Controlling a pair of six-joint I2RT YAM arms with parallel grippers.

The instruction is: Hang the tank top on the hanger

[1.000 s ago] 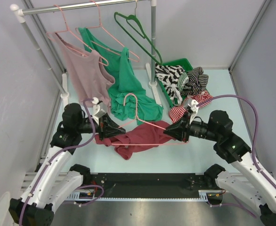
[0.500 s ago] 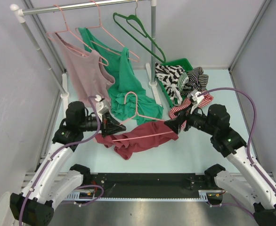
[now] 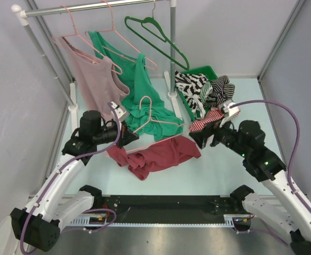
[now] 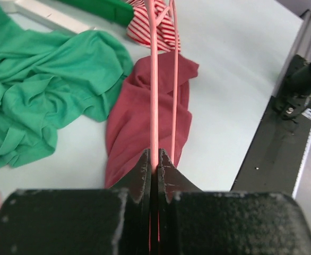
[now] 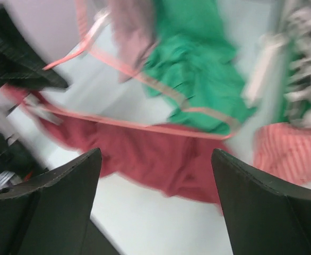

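Observation:
The maroon tank top (image 3: 156,154) lies crumpled on the table between the arms; it also shows under the hanger in the left wrist view (image 4: 129,122) and, blurred, in the right wrist view (image 5: 161,154). My left gripper (image 3: 130,139) is shut on one corner of the thin pink hanger (image 3: 148,118), which is lifted over the tank top's far edge with its hook toward the green top. Its wire (image 4: 153,79) runs straight out from the shut jaws (image 4: 154,162). My right gripper (image 3: 194,139) stands open just right of the tank top, holding nothing (image 5: 154,159). The hanger (image 5: 118,123) is apart from it.
A clothes rack (image 3: 92,6) at the back carries a pale pink top (image 3: 94,79), a bright green top (image 3: 142,90) that trails onto the table, their pink hangers and a dark green hanger (image 3: 155,40). A green bin (image 3: 206,71) with striped clothes sits back right, with a red-striped cloth (image 3: 208,119) beside it.
My right gripper opened, let go of the hanger's right end and drew back to the right. My left gripper pulled the hanger back and left, off the tank top's middle.

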